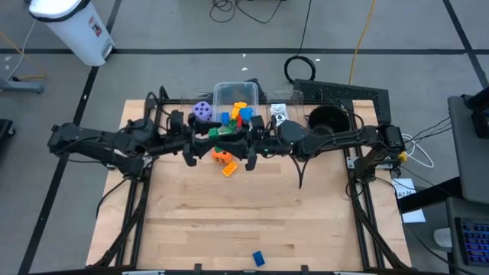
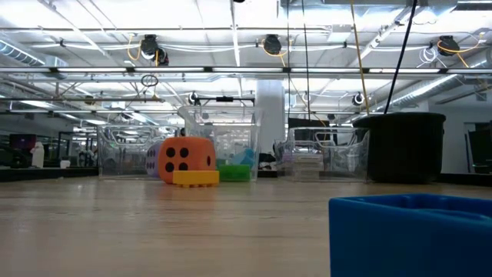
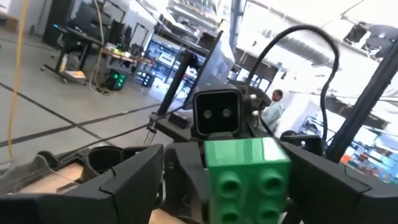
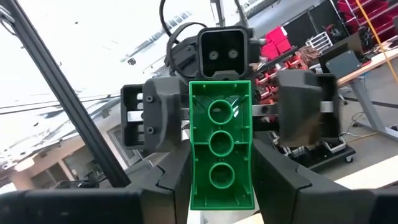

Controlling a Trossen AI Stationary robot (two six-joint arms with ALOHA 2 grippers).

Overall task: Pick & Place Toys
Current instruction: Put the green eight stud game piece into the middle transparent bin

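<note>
A green block point(image 4: 221, 146) is held up in the air between the two grippers, just in front of the clear tub point(image 1: 237, 95). The right gripper point(image 4: 221, 186) is closed on one end of it. The left gripper point(image 3: 245, 186) stands wide around the other end, and it may not be pressing yet. The block seems to be passed from one gripper to the other. Next, one gripper should let go, then the block can be carried over the tub and dropped. An orange die point(image 1: 221, 156) and a yellow block point(image 1: 229, 169) wait on the surface point(image 1: 244, 214) just in front of the tub.
</note>
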